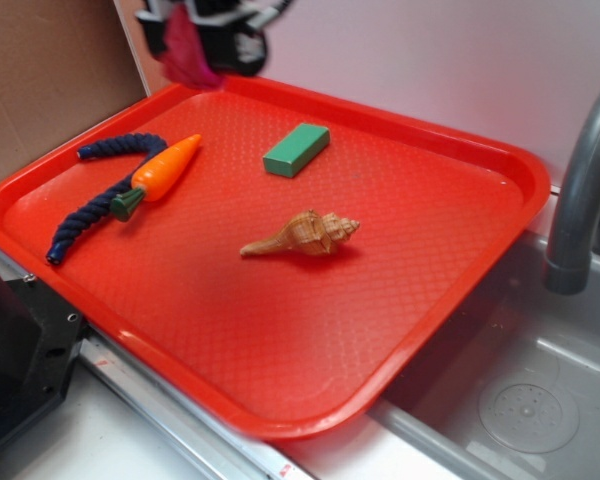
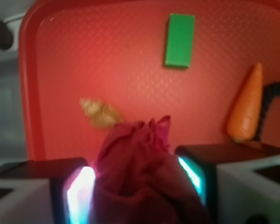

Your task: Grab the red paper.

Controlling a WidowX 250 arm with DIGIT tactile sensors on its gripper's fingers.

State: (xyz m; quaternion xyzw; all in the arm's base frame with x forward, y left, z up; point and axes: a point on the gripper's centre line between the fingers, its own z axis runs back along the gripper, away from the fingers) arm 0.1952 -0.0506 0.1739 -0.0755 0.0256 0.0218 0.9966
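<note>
Jaws tight around the red paper (image 2: pixel 140 172), above tray (image 1: pixel 460 290).

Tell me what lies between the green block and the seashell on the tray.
Nothing: between the green block and the seashell only bare tray shows, in the exterior view and the wrist view alike.

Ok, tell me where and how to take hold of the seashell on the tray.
Grip the seashell across its fat whorled middle, coming straight down from above. It lies flat on the red tray with clear space around it; both ends taper to points, so the tool would slip there.
</note>
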